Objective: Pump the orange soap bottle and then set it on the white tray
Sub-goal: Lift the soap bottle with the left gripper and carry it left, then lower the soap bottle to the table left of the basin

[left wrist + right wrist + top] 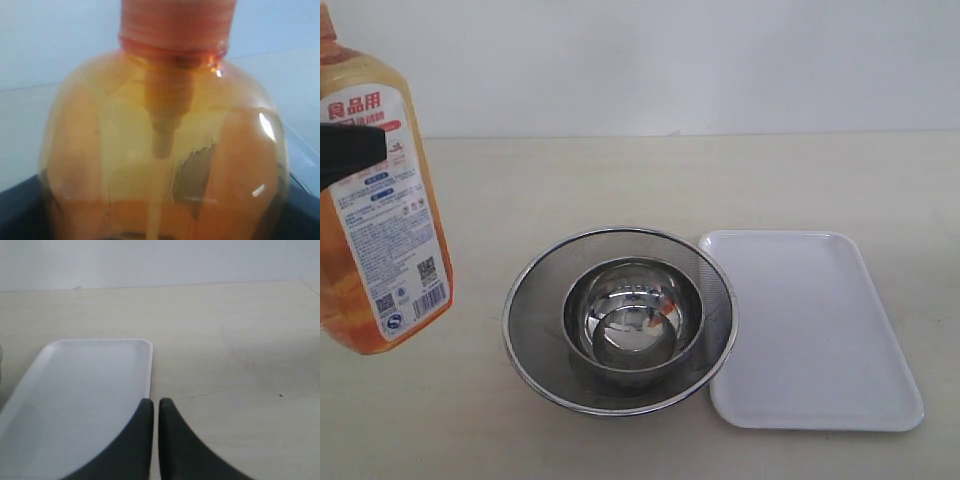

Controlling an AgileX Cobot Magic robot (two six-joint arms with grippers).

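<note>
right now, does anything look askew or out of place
The bottle leans, gripped by the left pincer. The strainer rim overlaps the tray edge in the exterior view; contact unclear. No spill shows.

You're looking at a bare lab-style setup — plain cream-coloured bench [620, 180] against a blank white wall [670, 60].

We had the ext cam above, angled down across the table [620, 180] twd the wall [670, 60]. Left wrist cam sat v. close on the orange soap bottle [165, 150], filling the frame. Right wrist cam looked low past the right gripper [155, 402] over the white tray [90, 385]. Ext cam shared bottle & tray.
</note>
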